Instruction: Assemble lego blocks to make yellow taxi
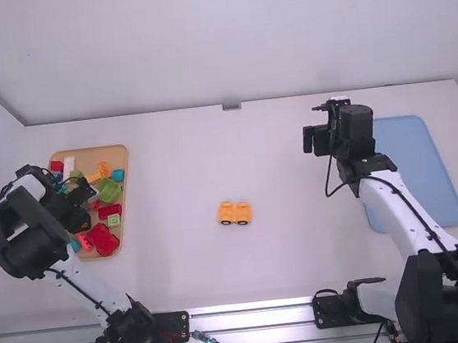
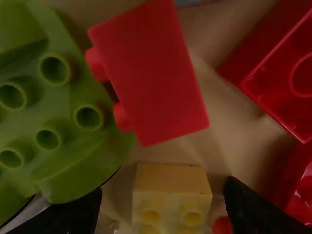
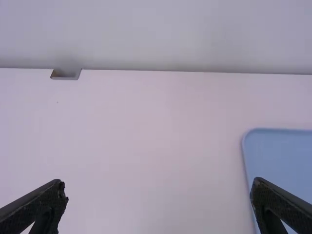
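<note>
The small blocky toy-brick vehicle (image 1: 235, 213) is orange with black wheels. The flat, round-cornered tray (image 1: 418, 175) is plain pale blue; the rectangular bricks' tray (image 1: 98, 150), tan. The smooth bench (image 1: 180, 177) is white. One studded plastic brick (image 2: 171, 178) is yellow, another (image 2: 153, 73) solid red.

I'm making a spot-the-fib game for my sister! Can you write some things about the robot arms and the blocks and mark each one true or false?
1. A yellow block is between the left gripper's open fingers. True.
2. Both grippers are shut. False: the right gripper's fingers are spread apart too.
3. The orange-yellow piece with wheels is on the table between the two trays. True.
4. The left gripper is over the blue tray. False: it is over the tan tray of blocks.
5. The tan tray has red and green blocks in it. True.
6. The blue tray is on the left arm's side. False: it is on the right arm's side.
</note>
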Robot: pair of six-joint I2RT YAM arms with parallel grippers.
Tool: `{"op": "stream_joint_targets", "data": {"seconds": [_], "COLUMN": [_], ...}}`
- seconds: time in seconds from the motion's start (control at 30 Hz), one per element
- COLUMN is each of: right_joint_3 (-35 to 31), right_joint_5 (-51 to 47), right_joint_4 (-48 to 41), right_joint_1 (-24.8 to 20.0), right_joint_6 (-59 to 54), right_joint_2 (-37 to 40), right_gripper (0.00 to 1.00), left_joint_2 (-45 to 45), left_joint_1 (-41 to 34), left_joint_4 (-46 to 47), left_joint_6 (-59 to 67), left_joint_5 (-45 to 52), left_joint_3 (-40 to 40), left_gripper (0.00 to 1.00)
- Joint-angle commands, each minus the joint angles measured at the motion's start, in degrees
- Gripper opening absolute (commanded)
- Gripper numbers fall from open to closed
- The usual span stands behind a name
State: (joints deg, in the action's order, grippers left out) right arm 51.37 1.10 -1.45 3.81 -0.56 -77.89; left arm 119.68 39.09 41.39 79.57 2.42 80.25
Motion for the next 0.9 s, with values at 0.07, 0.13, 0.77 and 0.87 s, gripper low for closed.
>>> {"op": "stream_joint_targets", "data": {"seconds": [0.07, 0.13, 0.77, 0.87], "right_joint_3": [1.6, 1.6, 1.6, 1.6], "right_joint_5": [0.1, 0.1, 0.1, 0.1], "right_joint_4": [0.2, 0.2, -0.2, -0.2], "right_joint_1": [0.3, 0.4, 0.3, 0.4], "right_joint_6": [0.1, 0.2, 0.1, 0.1], "right_joint_2": [0.4, 0.4, 0.4, 0.4], "right_gripper": [0.99, 0.99, 0.99, 0.99], "left_joint_2": [0.0, 0.0, 0.0, 0.0], "left_joint_1": [-0.1, -0.1, -0.5, -0.7], "left_joint_4": [0.3, -0.2, 3.0, 5.0], "left_joint_6": [0.6, -0.7, -4.7, -7.8], "left_joint_5": [0.6, 0.5, 1.2, 1.7], "left_joint_3": [-0.6, -0.7, 3.3, 5.6], "left_gripper": [0.57, 0.48, 0.30, 0.33]}}
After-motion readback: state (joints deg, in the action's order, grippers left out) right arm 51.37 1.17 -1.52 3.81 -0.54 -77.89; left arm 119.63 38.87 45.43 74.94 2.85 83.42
